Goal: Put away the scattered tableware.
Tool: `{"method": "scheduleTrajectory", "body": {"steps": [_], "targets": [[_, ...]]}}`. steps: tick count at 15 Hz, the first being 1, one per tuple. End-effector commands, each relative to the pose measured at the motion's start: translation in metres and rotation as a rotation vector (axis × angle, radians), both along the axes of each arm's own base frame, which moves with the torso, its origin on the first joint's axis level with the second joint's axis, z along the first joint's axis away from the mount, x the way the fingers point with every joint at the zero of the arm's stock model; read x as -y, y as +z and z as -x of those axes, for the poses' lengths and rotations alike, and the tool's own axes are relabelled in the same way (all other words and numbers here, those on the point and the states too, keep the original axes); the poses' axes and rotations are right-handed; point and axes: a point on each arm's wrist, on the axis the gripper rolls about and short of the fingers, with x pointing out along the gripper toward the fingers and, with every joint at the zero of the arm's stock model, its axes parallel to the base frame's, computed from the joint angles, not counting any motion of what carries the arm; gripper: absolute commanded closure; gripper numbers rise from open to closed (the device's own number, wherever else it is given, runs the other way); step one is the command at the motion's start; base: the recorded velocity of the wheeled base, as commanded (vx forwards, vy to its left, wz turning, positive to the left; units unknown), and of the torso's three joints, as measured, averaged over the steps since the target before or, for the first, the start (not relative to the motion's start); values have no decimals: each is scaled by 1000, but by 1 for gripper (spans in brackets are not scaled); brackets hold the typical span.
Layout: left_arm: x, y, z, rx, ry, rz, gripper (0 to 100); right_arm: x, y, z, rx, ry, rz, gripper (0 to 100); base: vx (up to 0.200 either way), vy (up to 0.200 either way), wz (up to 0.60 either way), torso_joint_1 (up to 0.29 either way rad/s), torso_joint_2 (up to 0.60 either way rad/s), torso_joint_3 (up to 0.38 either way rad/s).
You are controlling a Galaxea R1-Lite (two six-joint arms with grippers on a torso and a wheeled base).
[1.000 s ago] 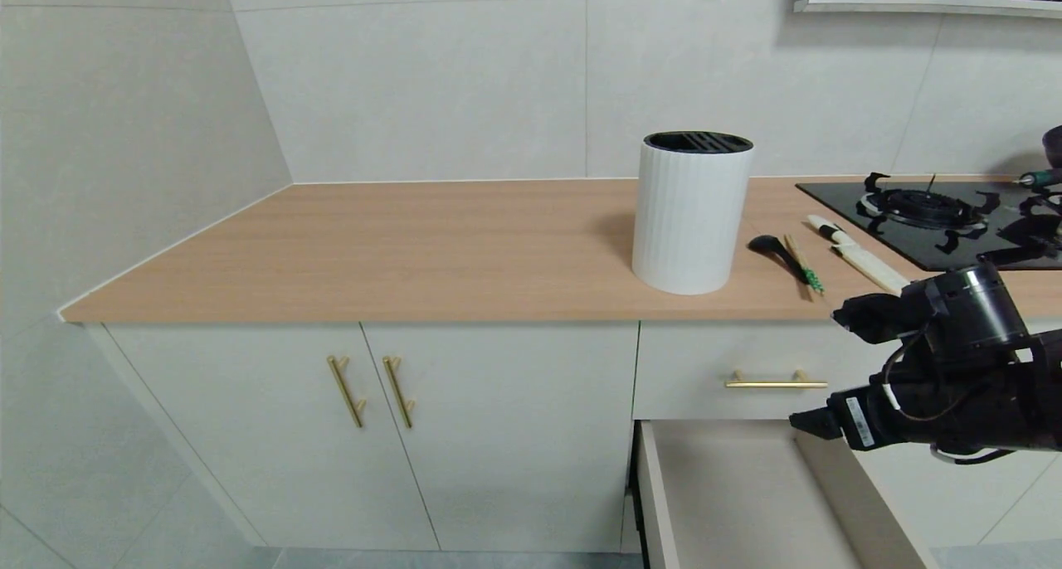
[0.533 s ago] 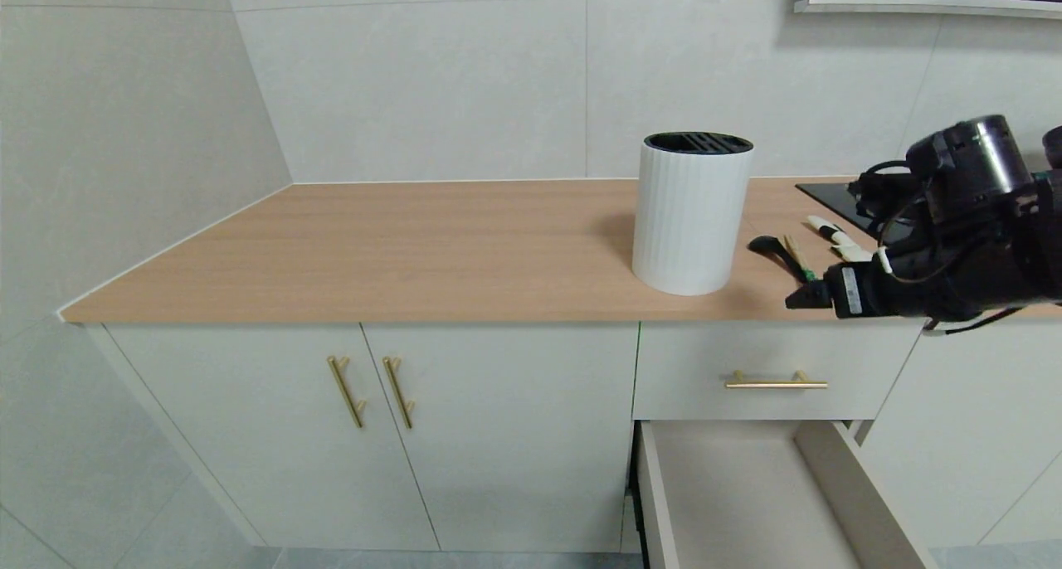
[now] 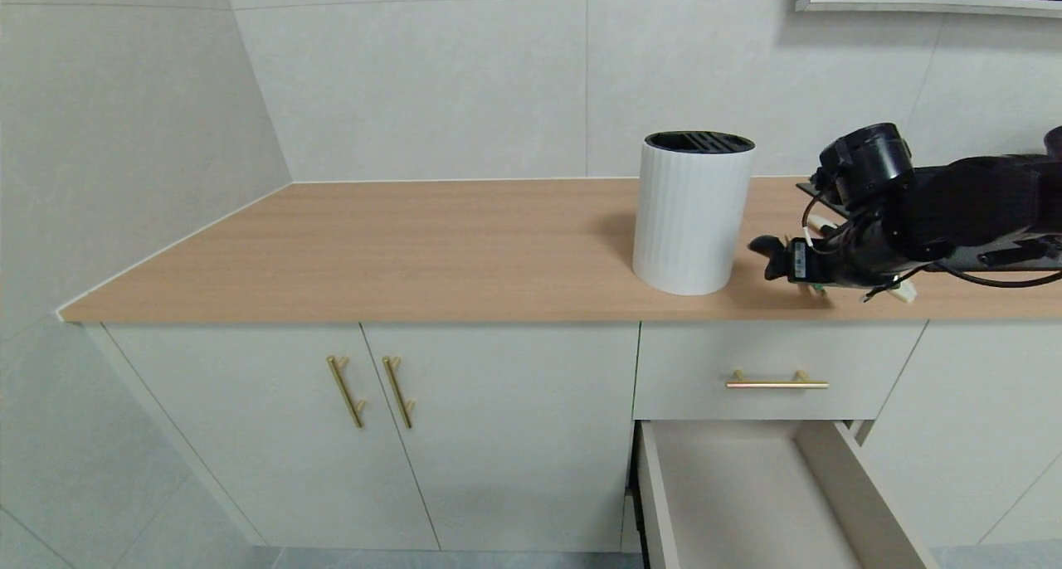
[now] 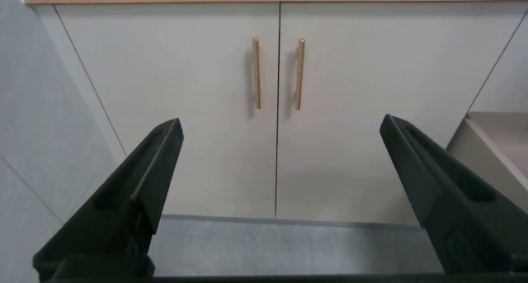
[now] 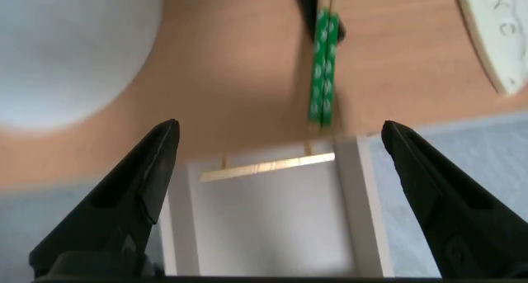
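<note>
Over the last second the right gripper (image 3: 773,265) rose from beside the open drawer (image 3: 652,486) to the counter edge, then came in over the countertop (image 3: 431,245) toward the scattered tableware. At inspection it hung just above the utensils, at 3 o'clock of the white ribbed holder (image 3: 693,212) in the head view and close beside it. Its fingers were spread wide with nothing between them, as the right wrist view confirmed (image 5: 279,133). The chopsticks (image 5: 323,64), green at the near ends, lay flat on the wood between the spread fingers and untouched. The black ladle (image 3: 759,243) lay alongside them on the holder's side. The pale knife (image 5: 495,35) lay farther out, toward 3 o'clock. The arm hid most of all three in the head view. The drawer stood pulled out at 6 o'clock of the utensils, below a shut drawer front with a gold handle (image 3: 776,381). The left gripper (image 4: 280,124) was low, facing the two cupboard doors (image 4: 280,110), its fingers likewise spread and holding nothing.
</note>
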Motion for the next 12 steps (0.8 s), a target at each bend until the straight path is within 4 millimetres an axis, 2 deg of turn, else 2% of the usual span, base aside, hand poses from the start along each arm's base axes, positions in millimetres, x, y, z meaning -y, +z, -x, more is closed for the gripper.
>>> {"method": "scheduleTrajectory", "body": {"steps": [1,3,11,12], "targets": [[0,0,0,0,1,0,0,7,-18,-20,-23,-51,5,0,0,0,0,0,0,0],[0,0,0,0,1,0,0,14,-18,-24,-21,-67,2,0,0,0,0,0,0,0],[0,0,0,0,-1,0,0,16,-27,-31,-35,-73,2,0,0,0,0,0,0,0],[0,0,0,0,1,0,0,17,-28,-32,-38,-74,3,100,0,0,0,0,0,0]]}}
